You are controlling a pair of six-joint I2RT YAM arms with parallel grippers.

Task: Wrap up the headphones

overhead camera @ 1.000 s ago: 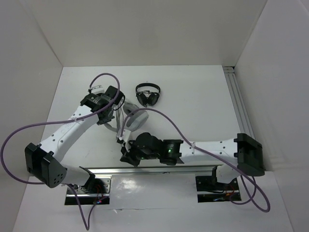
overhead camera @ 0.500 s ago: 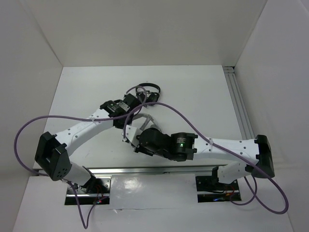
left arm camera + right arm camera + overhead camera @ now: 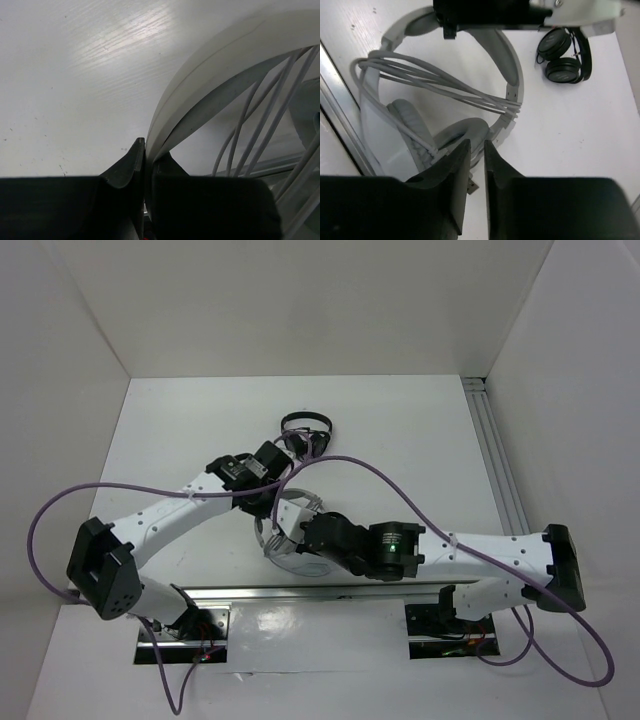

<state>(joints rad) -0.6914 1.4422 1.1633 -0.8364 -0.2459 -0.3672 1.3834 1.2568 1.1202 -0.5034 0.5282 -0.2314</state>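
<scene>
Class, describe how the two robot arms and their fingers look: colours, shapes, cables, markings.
Left arm and right arm: white links, chunky black joints, each trailing a looping purple cable. Green light on the right's wrist. Fingers matte black, tapered.

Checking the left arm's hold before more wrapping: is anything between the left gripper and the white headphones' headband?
Nothing visible does. The left gripper is shut directly on the headband of the white headphones. The wound cable crosses inside the band, and the black headphones lie apart.
</scene>
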